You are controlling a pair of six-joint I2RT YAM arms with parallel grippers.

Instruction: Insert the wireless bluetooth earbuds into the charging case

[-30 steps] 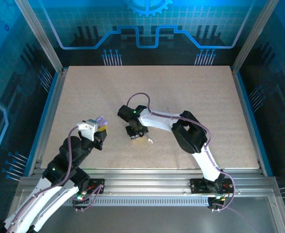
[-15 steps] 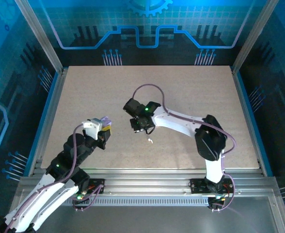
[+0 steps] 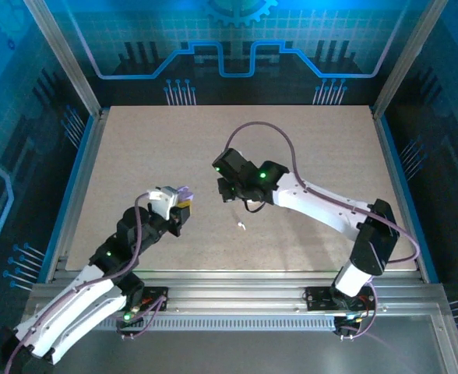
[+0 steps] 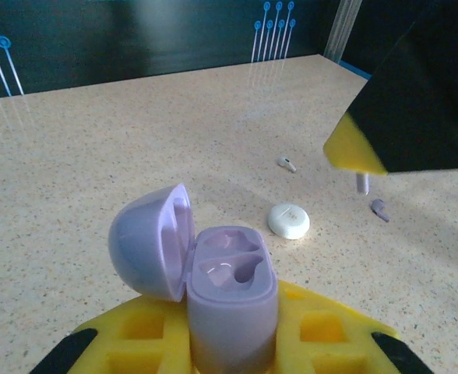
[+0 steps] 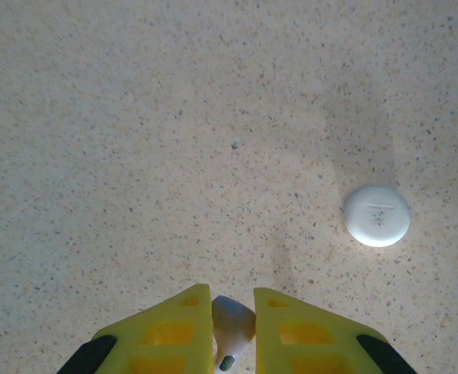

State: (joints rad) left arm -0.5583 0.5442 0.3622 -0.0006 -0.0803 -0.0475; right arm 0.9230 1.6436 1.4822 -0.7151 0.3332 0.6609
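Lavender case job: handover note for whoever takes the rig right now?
Left gripper: fingers shut on the open lavender case, lid tipped back, both wells empty.
Right gripper: fingers shut on the held earbud, off the table.
Loose on the table: closed white case, lavender earbud, white earbud.
Done: case open, one earbud picked up.
Left: seat the held earbud in a well, then fetch the next; none is in yet.
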